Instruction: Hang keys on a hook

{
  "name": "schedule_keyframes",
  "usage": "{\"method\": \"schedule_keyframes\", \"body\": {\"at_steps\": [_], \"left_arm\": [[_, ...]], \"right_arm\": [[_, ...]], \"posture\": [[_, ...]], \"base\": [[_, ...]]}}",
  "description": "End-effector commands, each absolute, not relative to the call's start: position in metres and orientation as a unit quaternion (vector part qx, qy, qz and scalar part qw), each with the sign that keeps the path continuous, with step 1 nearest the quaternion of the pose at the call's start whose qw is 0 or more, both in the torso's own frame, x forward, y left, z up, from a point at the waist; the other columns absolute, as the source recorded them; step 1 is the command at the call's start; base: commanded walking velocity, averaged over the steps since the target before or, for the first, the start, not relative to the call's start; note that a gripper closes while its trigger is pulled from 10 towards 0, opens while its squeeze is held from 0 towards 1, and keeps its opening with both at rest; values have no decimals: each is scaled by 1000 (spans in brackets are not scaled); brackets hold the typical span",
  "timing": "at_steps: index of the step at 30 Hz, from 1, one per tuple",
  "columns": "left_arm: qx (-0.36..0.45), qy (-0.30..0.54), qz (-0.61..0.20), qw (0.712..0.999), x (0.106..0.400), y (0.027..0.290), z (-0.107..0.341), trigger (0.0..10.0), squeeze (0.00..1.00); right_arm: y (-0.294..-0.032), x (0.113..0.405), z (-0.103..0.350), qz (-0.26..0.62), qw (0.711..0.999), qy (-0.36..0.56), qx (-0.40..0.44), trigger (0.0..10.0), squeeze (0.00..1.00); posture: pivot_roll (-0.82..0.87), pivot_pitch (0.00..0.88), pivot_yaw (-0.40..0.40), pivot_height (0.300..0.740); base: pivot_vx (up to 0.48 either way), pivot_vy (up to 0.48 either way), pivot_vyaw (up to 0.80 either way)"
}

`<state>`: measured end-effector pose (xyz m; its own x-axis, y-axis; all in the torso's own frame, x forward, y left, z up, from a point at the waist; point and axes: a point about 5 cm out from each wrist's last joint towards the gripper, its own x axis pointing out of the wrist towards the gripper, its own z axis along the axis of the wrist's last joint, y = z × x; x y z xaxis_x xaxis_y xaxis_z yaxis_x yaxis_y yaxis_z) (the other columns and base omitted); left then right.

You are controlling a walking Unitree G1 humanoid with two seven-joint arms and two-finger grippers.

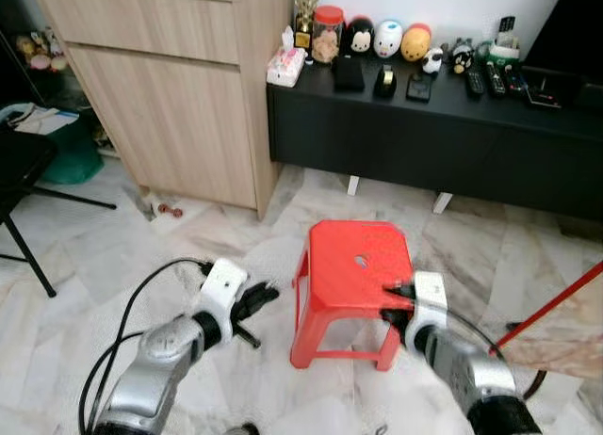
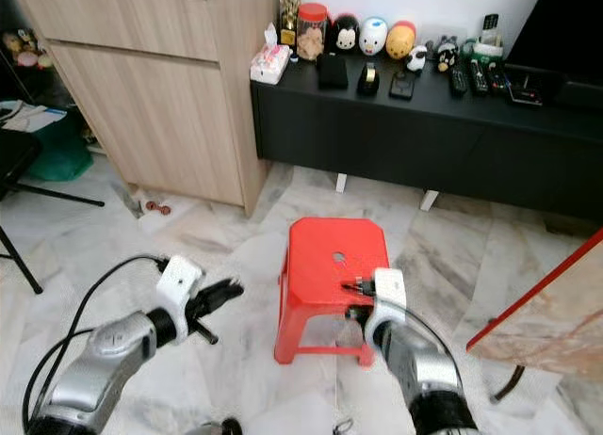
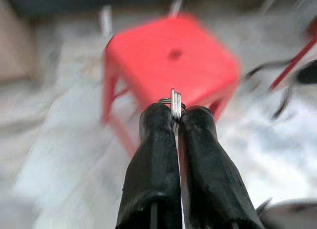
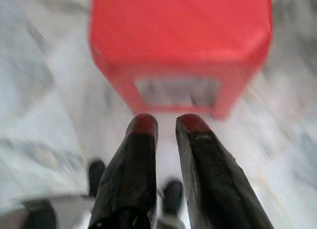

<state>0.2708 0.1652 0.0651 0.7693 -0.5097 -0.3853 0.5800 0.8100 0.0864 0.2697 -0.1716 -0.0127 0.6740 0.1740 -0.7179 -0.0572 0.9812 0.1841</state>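
Note:
A silver key ring [image 3: 174, 101] is pinched between the black fingertips of my left gripper [image 3: 174, 115], which is shut on it. That gripper [image 1: 265, 295] hovers high over the marble floor, just left of a red plastic stool [image 1: 358, 265]. My right gripper [image 1: 388, 301] sits at the stool's front right corner. In the right wrist view its fingers [image 4: 141, 135] stand a narrow gap apart with nothing between them, pointing at the stool's side [image 4: 178, 45]. Both wrist views are blurred.
A light wooden cabinet [image 1: 179, 105] stands at the back left. A low black console [image 1: 424, 138] with toys and remotes runs along the back wall. A black chair [image 1: 19, 171] is at far left, a red bar [image 1: 556, 303] at right.

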Motion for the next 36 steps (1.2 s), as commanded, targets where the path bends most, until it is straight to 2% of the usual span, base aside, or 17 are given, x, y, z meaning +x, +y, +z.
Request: {"method": "schedule_keyframes", "body": {"at_steps": [1,5,6,9,10,17,20,23,28,31,36], "left_arm": [[226,273,-270,895,257,182,25,10000,0],[349,343,-283,825,236,200,-10,10000,0],[391,373,-294,789,222,207,-27,10000,0],[410,393,-285,772,212,213,-39,10000,0],[412,404,-271,771,208,217,-45,10000,0],[339,460,-118,812,185,237,-68,10000,0],[253,484,-40,837,172,244,-75,10000,0],[199,501,-1,842,162,245,-81,10000,0],[141,508,45,849,154,243,-86,10000,0],[138,512,40,847,152,239,-88,10000,0],[131,506,42,852,153,237,-88,10000,0]], "right_arm": [[-180,254,-31,52,902,427,28,10000,0],[-180,240,-47,55,890,453,3,10000,0],[-179,231,-54,57,883,466,-8,10000,0],[-178,225,-59,57,880,472,-10,10000,0],[-177,223,-61,56,879,473,-12,10000,0],[-177,204,-75,34,874,484,-3,10000,0],[-180,191,-82,0,869,495,31,10000,0],[-180,183,-86,-15,865,500,46,10000,0],[-179,173,-91,-64,857,506,81,10000,0],[-177,173,-91,-32,859,507,61,10000,0],[-188,169,-92,-52,859,505,66,10000,0]], "posture": [[5,133,-55,740],[9,128,-53,740],[9,128,-53,740],[9,128,-53,740],[9,128,-53,740],[4,116,-57,740],[-3,105,-60,740],[-4,92,-59,740],[-4,76,-52,740],[-6,71,-50,740],[-8,53,-50,740]], "base": [[0,0,0],[0,0,0],[0,0,0],[0,0,0],[0,0,0],[0,0,0],[0,0,0],[0,0,0],[0,0,0],[0,0,0],[0,-58,0]]}}
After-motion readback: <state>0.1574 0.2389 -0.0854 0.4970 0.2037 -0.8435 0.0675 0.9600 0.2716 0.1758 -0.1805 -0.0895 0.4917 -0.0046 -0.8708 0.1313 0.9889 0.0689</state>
